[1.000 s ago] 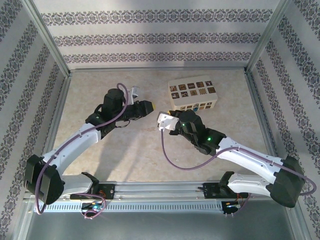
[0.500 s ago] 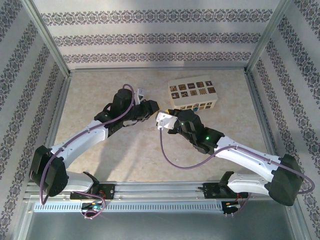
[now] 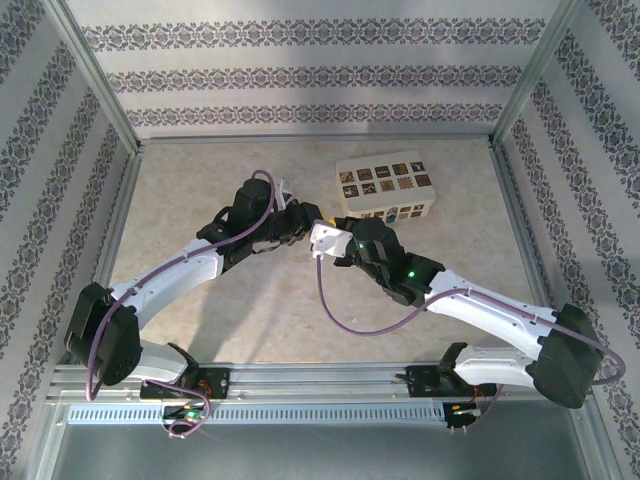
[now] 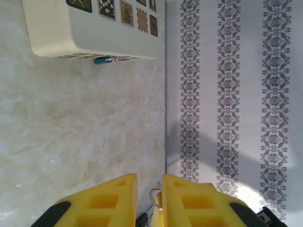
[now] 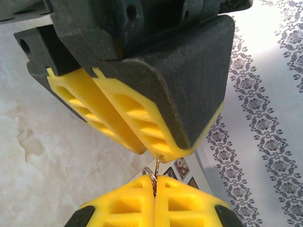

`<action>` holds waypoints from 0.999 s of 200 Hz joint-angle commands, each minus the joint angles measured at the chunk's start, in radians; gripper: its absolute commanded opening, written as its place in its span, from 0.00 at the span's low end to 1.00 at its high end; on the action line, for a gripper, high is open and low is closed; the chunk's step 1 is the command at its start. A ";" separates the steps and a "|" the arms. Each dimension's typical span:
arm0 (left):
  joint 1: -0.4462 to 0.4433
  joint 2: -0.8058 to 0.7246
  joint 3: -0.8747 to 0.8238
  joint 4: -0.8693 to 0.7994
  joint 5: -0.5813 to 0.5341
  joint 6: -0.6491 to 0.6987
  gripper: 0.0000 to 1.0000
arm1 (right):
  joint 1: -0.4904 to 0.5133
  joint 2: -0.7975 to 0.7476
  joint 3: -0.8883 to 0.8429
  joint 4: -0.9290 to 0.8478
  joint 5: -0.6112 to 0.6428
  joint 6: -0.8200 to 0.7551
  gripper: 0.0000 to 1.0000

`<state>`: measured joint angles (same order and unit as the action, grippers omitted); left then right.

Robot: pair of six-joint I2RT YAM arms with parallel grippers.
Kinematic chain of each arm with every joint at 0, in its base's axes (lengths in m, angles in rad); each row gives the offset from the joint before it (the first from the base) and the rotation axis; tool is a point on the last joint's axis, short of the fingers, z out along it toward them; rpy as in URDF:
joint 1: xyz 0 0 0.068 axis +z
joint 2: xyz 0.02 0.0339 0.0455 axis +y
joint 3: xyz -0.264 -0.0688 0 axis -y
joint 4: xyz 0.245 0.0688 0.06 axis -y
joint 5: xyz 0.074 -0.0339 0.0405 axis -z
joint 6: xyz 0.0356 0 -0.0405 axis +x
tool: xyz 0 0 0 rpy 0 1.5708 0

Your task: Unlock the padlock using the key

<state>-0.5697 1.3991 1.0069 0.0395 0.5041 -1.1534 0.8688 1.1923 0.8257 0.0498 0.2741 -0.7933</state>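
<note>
Two pairs of yellow fingers meet tip to tip over the middle of the table (image 3: 200,190). The right gripper (image 5: 154,189) has its pads (image 5: 128,201) pressed flat together, pinching a thin metal ring (image 5: 152,178), which I take to be the key's ring. No key blade can be made out. The ring runs up into the left gripper (image 5: 156,152). In the left wrist view a narrow slot shows between that gripper's fingers (image 4: 109,198), with the ring lying against one of them. Whether they have any bite on it I cannot tell.

My reading is that the task is at an early stage: the key end is being passed or re-seated between the two grippers in mid-air, and nothing is near a lock. Beyond them sits a cream box (image 4: 71,33) with picture tiles on top. A small blue piece (image 4: 102,60) at its lower edge may be the padlock, though it is too small to be sure. Finding the keyhole, inserting and turning all remain
</note>
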 commanded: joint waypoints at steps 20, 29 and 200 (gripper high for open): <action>-0.021 0.011 0.019 0.051 -0.008 -0.020 0.22 | 0.019 0.010 0.032 0.009 0.018 -0.024 0.00; -0.021 0.010 0.020 0.045 -0.014 -0.018 0.25 | 0.019 0.012 0.030 0.009 0.020 -0.025 0.00; -0.018 -0.009 0.033 -0.039 -0.071 0.004 0.36 | 0.020 0.018 -0.015 0.006 0.042 0.000 0.00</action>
<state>-0.5705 1.4017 1.0069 0.0124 0.4389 -1.1530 0.8753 1.1973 0.8177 0.0502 0.3031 -0.8082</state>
